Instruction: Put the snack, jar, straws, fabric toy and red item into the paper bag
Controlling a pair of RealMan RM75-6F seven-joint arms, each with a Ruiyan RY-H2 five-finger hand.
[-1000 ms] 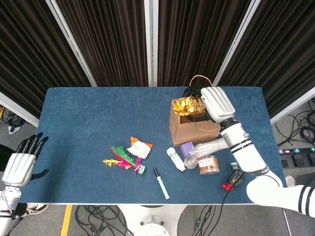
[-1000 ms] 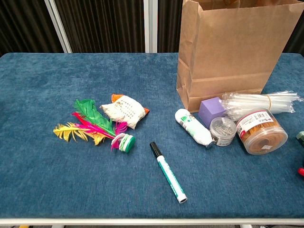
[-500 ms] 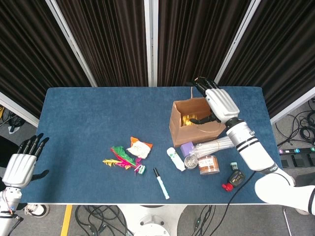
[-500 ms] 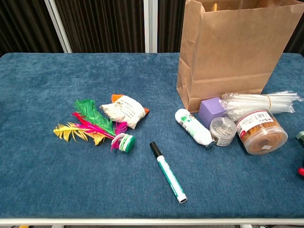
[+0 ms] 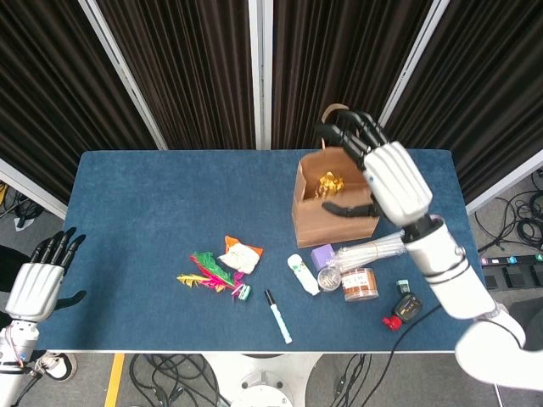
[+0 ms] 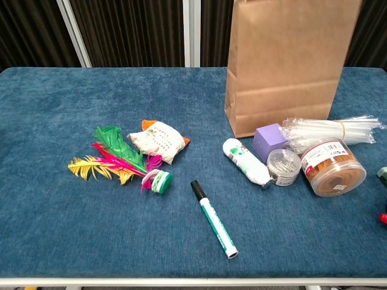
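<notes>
Overhead, right hand (image 5: 392, 174) above paper bag (image 5: 333, 219) rim.

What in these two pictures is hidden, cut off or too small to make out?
- Paper bag: in the chest view its top is cut off by the frame edge; its contents show only in the head view, as a gold wrapper.
- Red item: cut off by the chest view's right edge.
- Jar label: too small to read.
- Right robot hand: hides part of the bag's mouth in the head view.
- Left robot hand: absent from the chest view.
</notes>
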